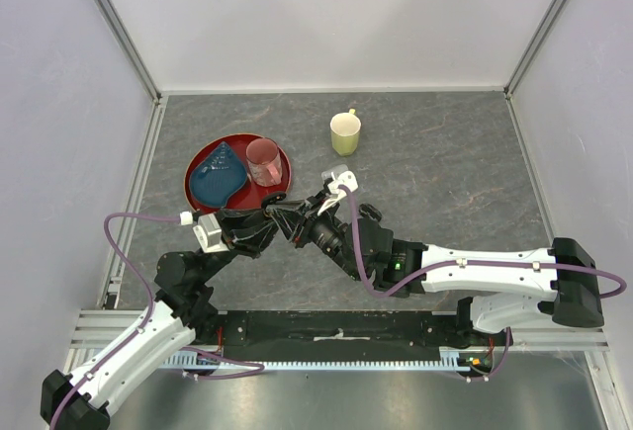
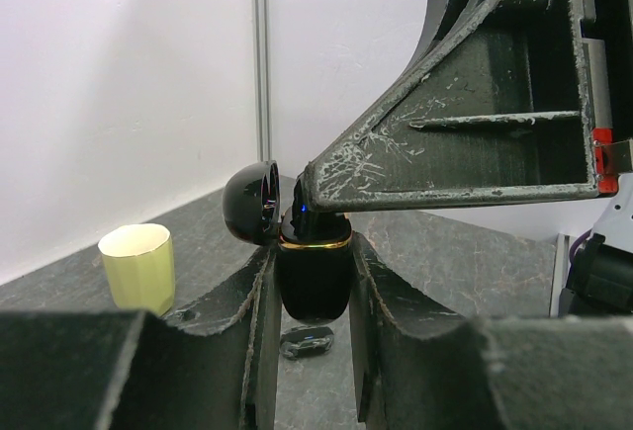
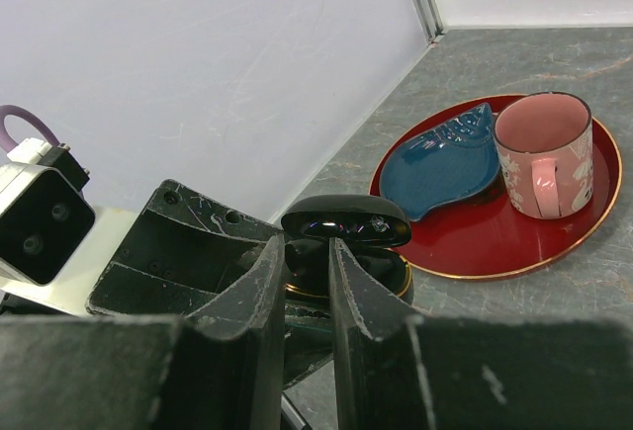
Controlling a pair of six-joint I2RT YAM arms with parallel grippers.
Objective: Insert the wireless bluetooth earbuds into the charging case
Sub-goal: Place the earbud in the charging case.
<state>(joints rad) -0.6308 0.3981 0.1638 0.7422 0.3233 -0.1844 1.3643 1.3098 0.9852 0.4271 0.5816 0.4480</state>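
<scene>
Charging case (image 2: pixel 315 277) — between left fingers (image 2: pixel 232 346)

My claw (image 3: pixel 305 250) fills the bottom of the view. Its two dark fingers (image 3: pixel 237 321) are drawn close, with only a thin slit between them, and I cannot tell whether anything is pinched there. Just past my tips sits the glossy black charging case (image 3: pixel 384 272), gold-rimmed, its lid (image 3: pixel 344 220) swung up. The left claw (image 3: pixel 237 257), scratched and black, reaches the case from the left. Farther along the grey bench (image 3: pixel 593 282), near the edge under the white wall, a round red tray (image 3: pixel 465 252) carries a blue leaf-shaped dish (image 3: pixel 440 168). Just beside the dish stands a pink mug (image 3: pixel 544 153), handle toward me.
</scene>
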